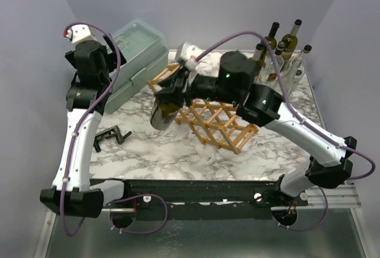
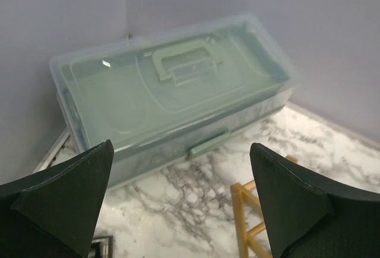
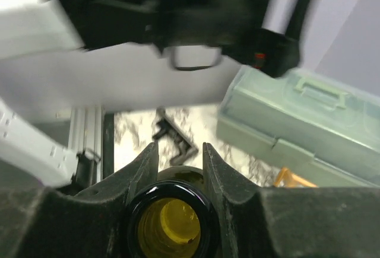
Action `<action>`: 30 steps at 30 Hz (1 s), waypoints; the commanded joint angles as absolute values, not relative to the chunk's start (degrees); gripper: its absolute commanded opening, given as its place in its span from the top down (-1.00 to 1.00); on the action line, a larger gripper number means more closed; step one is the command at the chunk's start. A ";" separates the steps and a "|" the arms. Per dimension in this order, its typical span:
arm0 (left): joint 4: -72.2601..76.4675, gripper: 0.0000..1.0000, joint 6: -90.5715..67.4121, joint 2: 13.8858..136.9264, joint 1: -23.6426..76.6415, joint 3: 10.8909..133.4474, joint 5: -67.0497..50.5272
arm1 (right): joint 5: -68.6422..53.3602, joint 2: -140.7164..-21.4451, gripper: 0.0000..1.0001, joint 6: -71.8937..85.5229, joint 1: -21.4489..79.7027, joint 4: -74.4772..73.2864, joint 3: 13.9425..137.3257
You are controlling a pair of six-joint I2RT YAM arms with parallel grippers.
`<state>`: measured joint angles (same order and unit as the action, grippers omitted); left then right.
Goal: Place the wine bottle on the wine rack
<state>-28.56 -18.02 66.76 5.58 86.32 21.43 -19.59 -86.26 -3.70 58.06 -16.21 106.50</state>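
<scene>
My right gripper (image 1: 176, 87) is shut on the neck of a dark-green wine bottle (image 1: 162, 114). It holds the bottle roughly level, base towards the camera, over the left end of the wine rack (image 1: 221, 125). The rack is a light-brown wooden lattice lying on the marble table. In the right wrist view the bottle's open mouth (image 3: 172, 190) sits between my fingers (image 3: 180, 146). A corner of the rack (image 3: 291, 178) shows there. My left gripper (image 2: 181, 146) is open and empty above the table. A rack end (image 2: 243, 210) lies just below its right finger.
A translucent green lidded box (image 1: 135, 55) stands at the back left, right in front of my left gripper (image 2: 172, 92). Several bottles stand at the back right. A small black clamp (image 1: 110, 136) lies on the left of the marble table (image 1: 154, 151).
</scene>
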 commanded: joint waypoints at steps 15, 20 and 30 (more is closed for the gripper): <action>-23.82 -0.97 -13.89 69.40 2.33 73.39 15.81 | 25.04 -99.49 0.99 -31.19 88.16 -26.60 97.44; -23.42 -0.97 -15.23 69.25 1.80 72.89 12.40 | 28.62 -101.45 0.99 -35.01 89.70 -24.14 93.85; -23.46 -0.97 -16.35 69.12 1.76 72.99 9.56 | 36.80 -108.59 0.99 -38.69 91.18 -24.92 95.77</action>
